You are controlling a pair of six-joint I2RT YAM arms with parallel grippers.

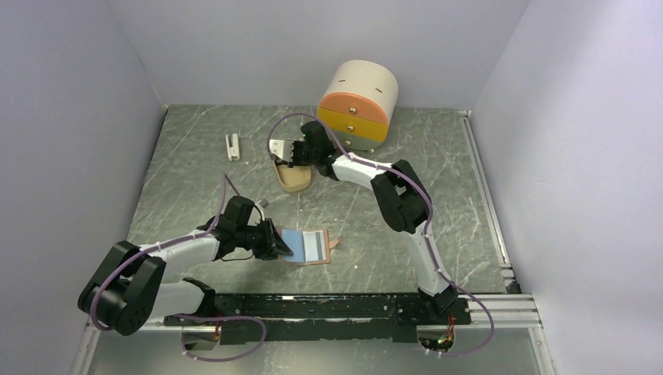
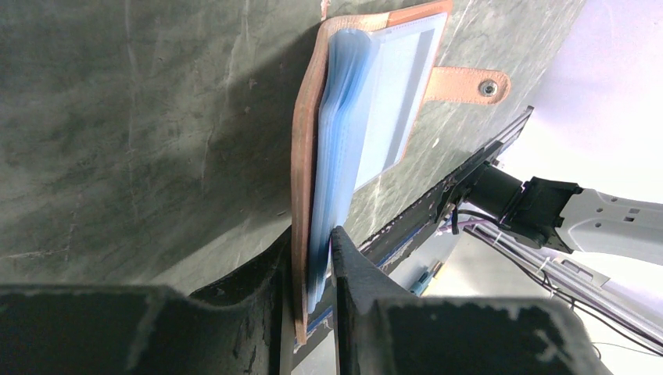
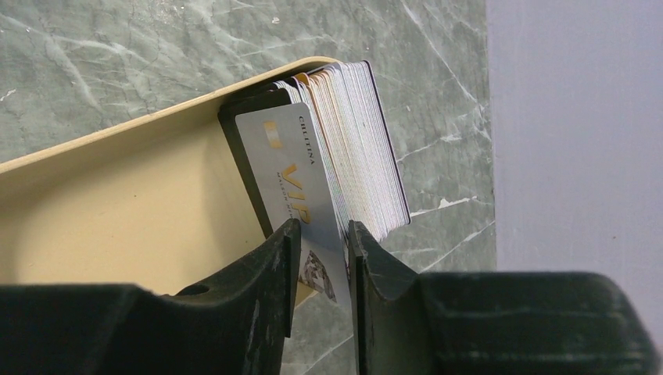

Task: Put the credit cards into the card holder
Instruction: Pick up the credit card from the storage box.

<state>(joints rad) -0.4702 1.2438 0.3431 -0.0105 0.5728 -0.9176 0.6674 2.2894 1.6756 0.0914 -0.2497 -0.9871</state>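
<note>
The salmon-pink card holder (image 1: 314,248) lies open on the table at front centre, its clear bluish pockets (image 2: 375,86) facing up and its snap tab (image 2: 469,82) sticking out to the side. My left gripper (image 1: 281,245) is shut on the holder's near edge (image 2: 311,232), pinching the cover and pocket leaves together. Several credit cards (image 3: 356,133) stand on edge in a stack at one end of a beige oval tray (image 3: 117,203). The front grey-white VIP card (image 3: 285,164) reaches between the fingers of my right gripper (image 3: 323,223), which is open, with a gap on the left side.
The beige tray (image 1: 295,181) sits at mid-table under my right gripper (image 1: 285,152). A round cream and orange drawer box (image 1: 358,100) stands behind it at the back. A small white upright block (image 1: 232,146) is at the back left. Grey walls enclose the table.
</note>
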